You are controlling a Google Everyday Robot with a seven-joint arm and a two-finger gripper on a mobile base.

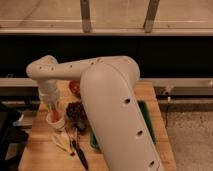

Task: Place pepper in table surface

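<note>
My gripper (53,109) hangs straight down from the white arm at the left of the table, right over a white cup (56,123). The pepper (55,115), small and orange-red, shows at the gripper's tip, at the mouth of the cup. I cannot tell whether it is held or resting in the cup. The table surface (42,150) is light tan wood and spreads out below and to the left of the cup.
A reddish-brown bowl (74,87) sits behind the cup. A dark grape cluster (76,111) lies to its right. A dark-handled utensil (80,153) and pale items (62,142) lie in front. My arm's bulk covers much of a green tray (148,120).
</note>
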